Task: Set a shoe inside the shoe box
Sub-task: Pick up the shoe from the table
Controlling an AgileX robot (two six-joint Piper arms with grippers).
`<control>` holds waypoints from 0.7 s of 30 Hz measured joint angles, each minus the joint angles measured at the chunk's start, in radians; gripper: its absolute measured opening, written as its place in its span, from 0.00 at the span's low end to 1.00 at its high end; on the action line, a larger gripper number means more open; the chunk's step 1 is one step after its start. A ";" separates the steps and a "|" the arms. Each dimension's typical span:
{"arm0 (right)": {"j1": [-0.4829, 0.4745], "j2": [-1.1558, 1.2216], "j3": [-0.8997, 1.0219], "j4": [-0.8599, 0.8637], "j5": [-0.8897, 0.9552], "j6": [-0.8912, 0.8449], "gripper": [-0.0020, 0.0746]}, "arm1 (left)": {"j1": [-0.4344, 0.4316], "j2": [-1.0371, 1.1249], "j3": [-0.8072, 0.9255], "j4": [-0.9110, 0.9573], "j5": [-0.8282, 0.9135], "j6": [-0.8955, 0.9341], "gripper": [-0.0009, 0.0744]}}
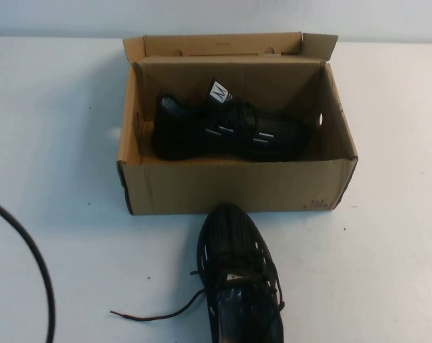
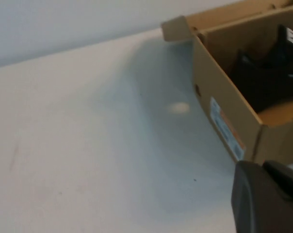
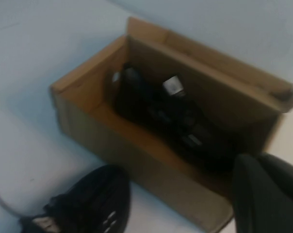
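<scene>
The shoe [image 1: 237, 279], a black mesh sneaker with a long loose lace [image 1: 159, 314], lies on the table just in front of the shoe box, toe toward it. It also shows in the right wrist view [image 3: 88, 204]. The brown cardboard shoe box [image 1: 237, 187] stands open, lid flap back. Its black mate [image 1: 230, 128] with the upright white "M" tab lies inside. Neither gripper shows in the high view. My left gripper [image 2: 263, 167] is shut and empty, off the box's left side [image 2: 224, 121]. My right gripper [image 3: 257, 162] is shut and empty, raised beside the box's right end [image 3: 137, 160].
A black cable [image 1: 30, 250] curves over the table at the near left. The white table [image 1: 59, 143] spreads to both sides of the box. A blue and white label [image 2: 226, 128] is on the box's left wall.
</scene>
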 joint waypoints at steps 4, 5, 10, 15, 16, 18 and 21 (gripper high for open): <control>0.135 0.108 -0.026 0.000 0.069 0.005 0.01 | 0.000 0.099 -0.066 -0.200 0.087 0.196 0.01; 0.174 0.140 -0.027 0.000 0.084 0.009 0.01 | 0.000 0.124 -0.077 -0.245 0.106 0.224 0.01; 0.385 0.278 -0.027 -0.060 0.128 0.068 0.01 | 0.000 0.227 -0.120 -0.369 0.202 0.308 0.01; 0.561 0.362 -0.021 -0.182 0.126 0.251 0.01 | 0.000 0.266 -0.127 -0.404 0.239 0.318 0.01; 0.577 0.368 -0.015 -0.184 0.116 0.290 0.01 | 0.000 0.268 -0.127 -0.412 0.248 0.318 0.01; 0.599 0.378 0.001 -0.187 0.093 0.399 0.01 | 0.000 0.270 -0.127 -0.431 0.266 0.320 0.01; 0.606 0.386 0.038 -0.187 0.038 0.545 0.00 | 0.000 0.274 -0.127 -0.458 0.283 0.322 0.01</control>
